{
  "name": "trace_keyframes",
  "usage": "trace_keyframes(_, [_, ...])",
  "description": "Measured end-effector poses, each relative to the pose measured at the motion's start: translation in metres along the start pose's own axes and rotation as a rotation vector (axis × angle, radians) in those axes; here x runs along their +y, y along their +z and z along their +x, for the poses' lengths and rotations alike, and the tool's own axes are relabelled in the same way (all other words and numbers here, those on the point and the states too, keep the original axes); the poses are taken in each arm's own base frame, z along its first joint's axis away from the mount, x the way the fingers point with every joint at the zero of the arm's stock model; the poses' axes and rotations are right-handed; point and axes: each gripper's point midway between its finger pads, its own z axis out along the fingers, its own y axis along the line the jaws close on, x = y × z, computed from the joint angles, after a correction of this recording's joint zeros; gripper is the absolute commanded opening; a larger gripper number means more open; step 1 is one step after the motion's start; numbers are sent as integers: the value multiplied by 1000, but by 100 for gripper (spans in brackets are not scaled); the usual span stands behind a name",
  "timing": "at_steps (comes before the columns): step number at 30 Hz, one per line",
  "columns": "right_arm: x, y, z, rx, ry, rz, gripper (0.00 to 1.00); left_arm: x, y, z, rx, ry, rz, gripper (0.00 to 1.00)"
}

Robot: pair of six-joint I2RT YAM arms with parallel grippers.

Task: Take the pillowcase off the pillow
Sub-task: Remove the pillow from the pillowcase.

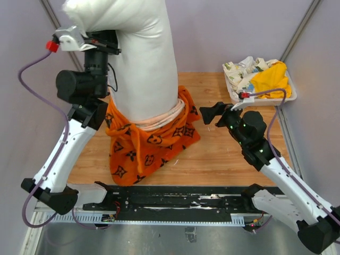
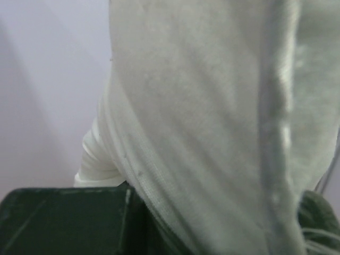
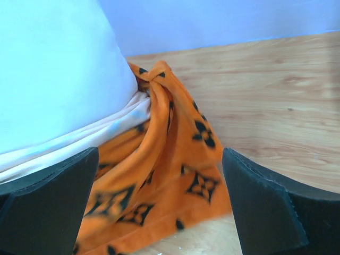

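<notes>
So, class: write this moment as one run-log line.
left gripper: shut on pillow, held upright | right gripper: open, empty | pillowcase: bunched round pillow's base

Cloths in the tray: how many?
2, both in the tray: a yellow cloth on its right side, a white floral cloth on its left and back. More may be hidden underneath.

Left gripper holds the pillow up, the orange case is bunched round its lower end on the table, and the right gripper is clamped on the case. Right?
Not quite: the right gripper is open, jaws wide apart and gripping nothing, with the pillowcase in front of it, as the right wrist view shows. The rest stands: pillow up, case round its lower end.
</notes>
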Motion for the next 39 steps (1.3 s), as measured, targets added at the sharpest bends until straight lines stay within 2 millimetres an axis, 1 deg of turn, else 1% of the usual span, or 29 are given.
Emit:
trace_keyframes(2, [-8, -12, -12, -63, 1, 41, 99, 8, 3, 32, 66, 51, -34, 0])
trace_keyframes(3, [-15, -17, -11, -83, -6, 64, 98, 13, 4, 49, 105, 78, -54, 0])
trace_keyframes(4, [-15, -22, -15, -103, -10, 62, 99, 19, 3, 69, 153, 108, -73, 0])
trace_keyframes(6, [-11, -24, -13, -100, -31, 33, 99, 29, -1, 101, 235, 155, -104, 0])
trace_keyframes(7, [-3, -21, -13, -89, -45, -7, 100, 34, -4, 117, 278, 176, -118, 0])
trace_keyframes(8, [7, -16, -13, -69, -58, -48, 99, 37, -6, 126, 303, 187, -125, 0])
trace_keyframes(10, [35, -4, -12, -23, -106, -139, 99, 43, -12, 142, 353, 222, -145, 0])
trace_keyframes(12, [70, 9, -4, 30, -163, -246, 99, 43, -15, 148, 368, 253, -159, 0])
trace_keyframes(13, [91, 16, 5, 62, -200, -314, 99, 39, -16, 149, 371, 269, -160, 0])
trace_keyframes(15, [120, 22, 23, 112, -245, -419, 99, 26, -18, 150, 372, 297, -151, 0])
trace_keyframes(18, [145, 33, 41, 157, -278, -520, 98, 9, -15, 150, 370, 320, -142, 0])
trace_keyframes(20, [158, 45, 48, 175, -289, -565, 96, 4, -11, 149, 367, 325, -151, 0])
trace_keyframes(22, [171, 57, 53, 183, -297, -604, 94, 3, -7, 148, 365, 329, -167, 0])
trace_keyframes(25, [187, 71, 60, 190, -299, -650, 87, 4, -3, 148, 364, 342, -203, 0])
trace_keyframes(29, [202, 87, 63, 184, -291, -696, 83, 3, -2, 151, 375, 367, -239, 0])
trace_keyframes(32, [208, 99, 71, 194, -278, -717, 79, 2, -2, 155, 386, 383, -255, 0])
trace_keyframes(34, [209, 107, 82, 211, -269, -726, 75, 2, -1, 157, 392, 392, -260, 0])
trace_keyframes(36, [207, 112, 95, 235, -264, -731, 67, 2, 0, 160, 403, 403, -264, 0])
trace_keyframes(38, [205, 118, 111, 270, -255, -736, 62, 3, -1, 161, 417, 416, -268, 0])
trace_keyframes(39, [204, 120, 120, 288, -247, -738, 57, 4, -1, 161, 420, 421, -272, 0])
